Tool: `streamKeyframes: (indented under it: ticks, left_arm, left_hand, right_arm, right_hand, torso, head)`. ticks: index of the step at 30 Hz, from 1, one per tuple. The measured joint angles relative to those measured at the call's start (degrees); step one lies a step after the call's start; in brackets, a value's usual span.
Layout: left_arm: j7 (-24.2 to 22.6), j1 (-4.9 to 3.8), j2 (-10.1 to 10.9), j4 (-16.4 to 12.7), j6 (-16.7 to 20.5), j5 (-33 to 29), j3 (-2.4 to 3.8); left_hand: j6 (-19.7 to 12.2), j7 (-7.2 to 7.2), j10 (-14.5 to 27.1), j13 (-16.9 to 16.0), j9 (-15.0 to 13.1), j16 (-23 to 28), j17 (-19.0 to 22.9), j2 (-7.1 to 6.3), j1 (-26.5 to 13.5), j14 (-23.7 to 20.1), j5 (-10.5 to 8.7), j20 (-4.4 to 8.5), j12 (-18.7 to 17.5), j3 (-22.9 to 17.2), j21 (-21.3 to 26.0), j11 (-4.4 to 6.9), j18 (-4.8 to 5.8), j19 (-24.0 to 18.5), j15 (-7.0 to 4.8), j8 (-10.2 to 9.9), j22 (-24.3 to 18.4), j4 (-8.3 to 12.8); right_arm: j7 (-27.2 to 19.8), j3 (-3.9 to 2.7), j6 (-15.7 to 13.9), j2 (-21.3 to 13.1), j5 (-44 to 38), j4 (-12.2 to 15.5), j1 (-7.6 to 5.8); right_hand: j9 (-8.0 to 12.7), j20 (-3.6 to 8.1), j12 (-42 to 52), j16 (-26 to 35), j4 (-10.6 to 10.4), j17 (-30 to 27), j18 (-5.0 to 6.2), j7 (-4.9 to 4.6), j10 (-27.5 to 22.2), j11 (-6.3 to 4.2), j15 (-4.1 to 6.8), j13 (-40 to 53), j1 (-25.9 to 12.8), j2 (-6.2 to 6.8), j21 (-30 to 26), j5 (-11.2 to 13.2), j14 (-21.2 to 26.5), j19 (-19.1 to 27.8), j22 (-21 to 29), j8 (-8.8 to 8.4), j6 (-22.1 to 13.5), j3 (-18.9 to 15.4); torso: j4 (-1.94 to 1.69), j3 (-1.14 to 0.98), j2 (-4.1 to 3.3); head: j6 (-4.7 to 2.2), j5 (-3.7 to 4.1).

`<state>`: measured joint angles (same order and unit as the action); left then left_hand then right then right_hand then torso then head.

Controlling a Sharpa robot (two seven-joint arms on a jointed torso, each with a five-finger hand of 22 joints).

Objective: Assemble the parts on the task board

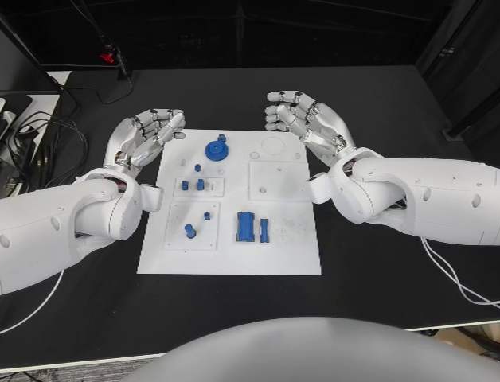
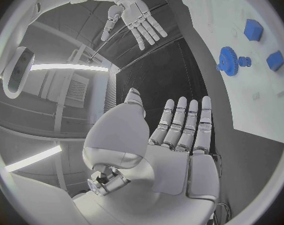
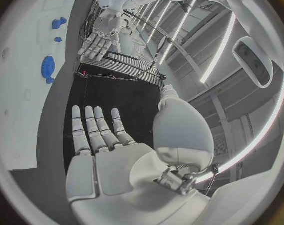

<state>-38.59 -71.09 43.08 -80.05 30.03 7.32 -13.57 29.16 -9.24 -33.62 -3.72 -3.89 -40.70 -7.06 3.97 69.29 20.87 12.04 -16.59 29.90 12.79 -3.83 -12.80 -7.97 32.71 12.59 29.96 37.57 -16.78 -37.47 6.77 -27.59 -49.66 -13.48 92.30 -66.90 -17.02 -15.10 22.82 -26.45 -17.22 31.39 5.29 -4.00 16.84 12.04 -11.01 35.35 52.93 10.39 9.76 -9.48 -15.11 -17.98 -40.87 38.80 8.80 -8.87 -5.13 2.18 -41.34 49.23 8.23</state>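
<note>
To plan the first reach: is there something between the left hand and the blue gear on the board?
Nothing visible. The left hand is open beside the task board, and only bare board lies between it and the blue gear.

The head camera looks steeply down from above the near edge of the black table, far enough back to take in the whole white board at the middle and both arms beside it. The left wrist camera sits close behind the left hand, facing along its palm and past the fingers, with the board off to one side. The right wrist camera sits likewise behind the right hand. All three views share the board and the blue gear on it; each wrist view also catches the opposite hand.
</note>
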Motion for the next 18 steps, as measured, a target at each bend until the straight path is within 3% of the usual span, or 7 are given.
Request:
streamKeyframes:
  ticks: [1,2,5,6,9,14,18]
  left_arm:
    - [0.0,0.06,0.0,0.0,0.0,-0.2,0.0]
    - [0.0,0.13,0.0,0.0,0.0,-0.2,-0.01]
    - [0.3,0.59,0.1,-0.2,0.1,-0.2,0.56]
    - [0.4,0.91,0.2,-0.4,0.2,-0.2,1.1]
    - [0.9,2.62,0.4,-1.9,1.1,-0.6,3.46]
    - [2.8,7.13,1.0,-5.9,4.1,-2.1,9.04]
    - [5.0,9.9,1.4,-8.5,7.5,-3.7,12.15]
  left_hand:
    - [-0.3,0.04,0.2,0.0,0.0,0.0,0.1,-0.1,-0.1,-0.2,0.0,0.14,0.1,-0.1,0.0,-0.05,0.0,-0.1,0.13,0.1,-0.2,0.1]
    - [-1.2,0.09,1.3,0.2,0.2,0.7,0.3,-0.5,-1.9,-0.9,-0.35,0.46,-0.4,-0.5,0.3,0.22,0.0,-1.1,-0.15,-0.4,-1.1,0.5]
    - [-4.7,0.33,5.2,1.6,1.7,5.6,1.1,-1.89,-10.3,-3.3,-1.87,2.44,-4.1,-2.3,1.8,1.76,0.94,-5.0,-1.73,-4.1,-5.6,2.3]
    - [-5.5,0.36,6.1,1.9,1.9,6.7,1.3,-2.13,-12.2,-3.8,-2.18,2.92,-4.9,-2.6,2.0,2.08,0.94,-5.9,-2.17,-4.9,-6.6,2.7]
    - [-8.2,0.65,9.4,2.6,2.7,10.7,2.7,-2.8,-18.8,-5.7,-3.34,4.52,-7.8,-3.9,2.7,3.39,1.81,-9.0,-3.43,-7.8,-10.2,4.3]
    - [-12.3,2.21,14.1,3.3,3.4,16.5,5.2,-3.44,-28.6,-8.6,-4.99,6.87,-12.1,-5.7,3.1,5.23,2.36,-13.6,-5.24,-12.1,-15.5,6.7]
    - [-14.8,3.34,17.1,3.5,3.6,20.3,6.1,-3.65,-34.8,-10.5,-6.1,8.48,-14.9,-6.8,3.4,6.39,4.64,-16.4,-6.44,-14.9,-18.9,8.2]
  right_arm:
    - [-0.1,0.02,0.1,0.1,0.2,-0.1,0.01]
    - [-0.1,0.03,0.1,0.1,0.3,-0.1,0.04]
    - [0.1,-0.22,0.0,0.1,0.3,-0.1,0.33]
    - [0.2,-0.35,-0.1,0.2,0.3,-0.2,0.48]
    - [0.7,-1.41,-0.9,0.9,1.0,-0.5,1.38]
    - [2.1,-3.94,-4.0,2.7,3.5,-1.3,3.86]
    - [3.9,-5.62,-7.9,4.1,6.6,-1.9,5.68]
  right_hand:
    - [0.7,0.42,-0.9,1.0,0.6,-1.2,-0.6,0.45,-0.8,-0.55,0.3,-1.3,-0.6,0.01,-0.9,0.4,0.7,1.1,2.2,-1.04,-0.3,0.3]
    - [3.7,3.31,-4.9,5.6,3.6,-7.0,-3.59,2.62,-3.8,-2.76,2.38,-7.8,-10.4,-1.4,-2.4,2.0,3.4,4.1,9.5,-8.01,-2.0,1.9]
    - [9.1,8.37,-12.2,14.1,9.3,-17.0,-4.92,3.91,-9.1,-6.61,5.94,-19.0,-28.1,-5.07,-7.6,7.3,8.2,9.5,22.3,-20.62,-6.8,6.8]
    - [10.4,9.59,-13.9,16.1,10.5,-19.3,-4.92,3.97,-10.5,-8.77,8.83,-21.6,-32.1,-8.16,-8.8,8.6,9.4,10.8,25.3,-23.54,-7.9,8.1]
    - [14.9,14.46,-17.2,20.0,15.0,-23.8,-4.92,4.01,-15.4,-11.83,10.87,-26.7,-39.8,-10.22,-9.6,9.3,14.4,14.3,31.1,-29.24,-8.5,8.8]
    - [16.9,15.1,-22.6,26.2,17.0,-31.0,-4.91,4.01,-16.5,-12.04,11.02,-34.4,-47.6,-10.39,-9.6,9.3,14.9,17.7,39.4,-37.32,-8.5,8.9]
    - [17.0,15.1,-22.6,26.2,17.0,-31.3,-4.9,4.01,-16.5,-12.04,11.01,-35.2,-52.4,-10.49,-9.6,9.3,14.9,17.7,40.8,-38.59,-8.5,8.9]
  torso:
    - [-0.02,0.01,0.01]
    - [-0.03,0.01,0.01]
    - [-0.02,0.0,0.07]
    - [0.0,-0.01,0.13]
    - [0.2,-0.09,0.49]
    - [0.99,-0.41,1.98]
    - [1.92,-0.83,3.86]
  head:
    - [-0.18,0.04]
    - [-0.2,0.04]
    - [-0.18,-0.03]
    - [-0.32,-0.12]
    - [-1.15,-0.62]
    - [-3.89,-2.19]
    - [-7.11,-3.95]
